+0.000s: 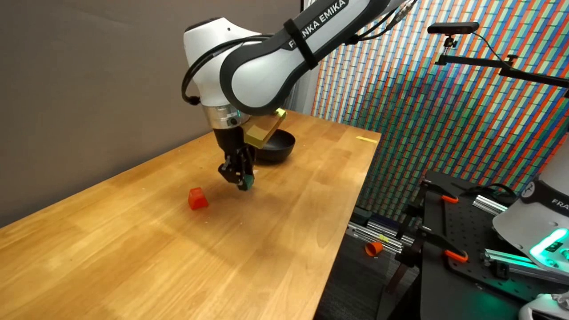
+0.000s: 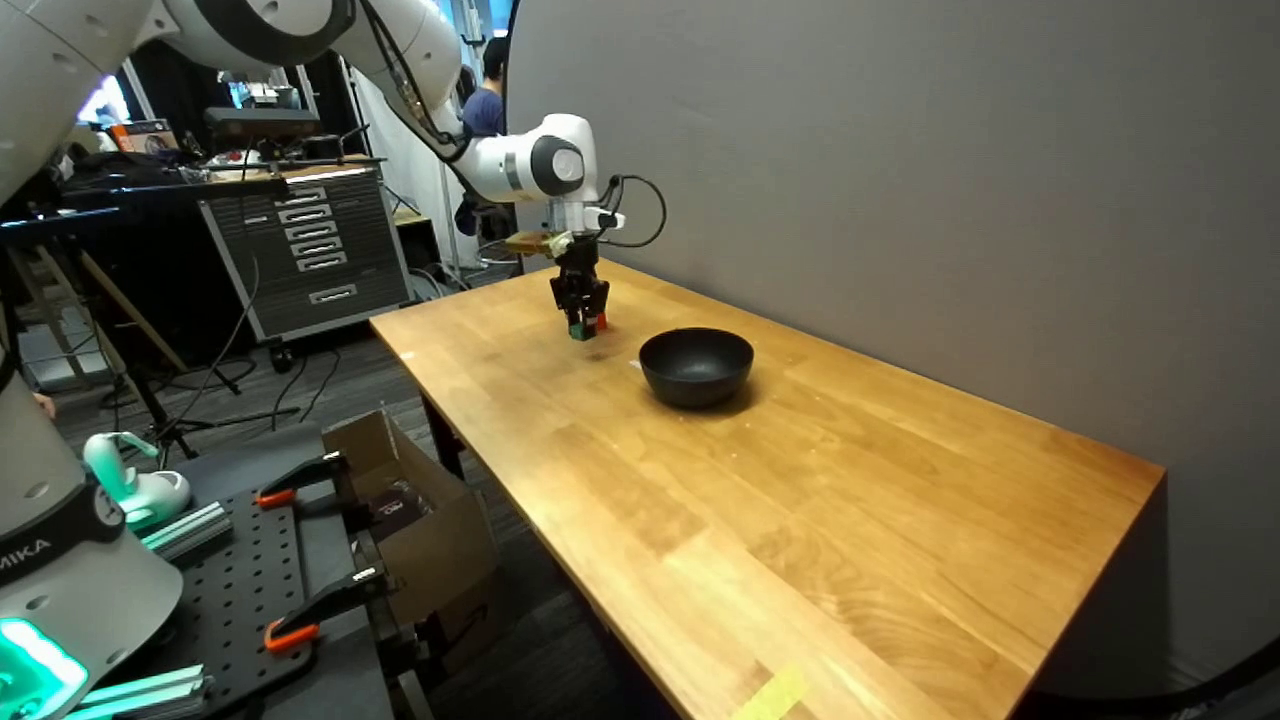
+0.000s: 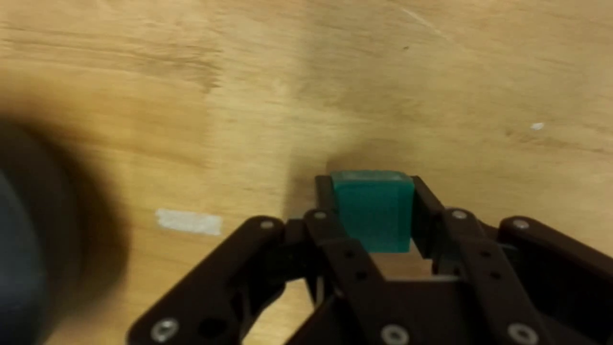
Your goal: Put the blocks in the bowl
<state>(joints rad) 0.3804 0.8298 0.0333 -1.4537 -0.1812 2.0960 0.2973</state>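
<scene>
The black gripper clamps the green block, a smooth, squarish solid with flat faces, over a wooden table with streaked, honey-coloured grain. The red block, flat-sided and tapering toward its top, rests on the wood nearer the edge by the grey wall than the opposite edge. The round, smooth, dark bowl stands between the gripper and the end edge beside the yellow tape.
</scene>
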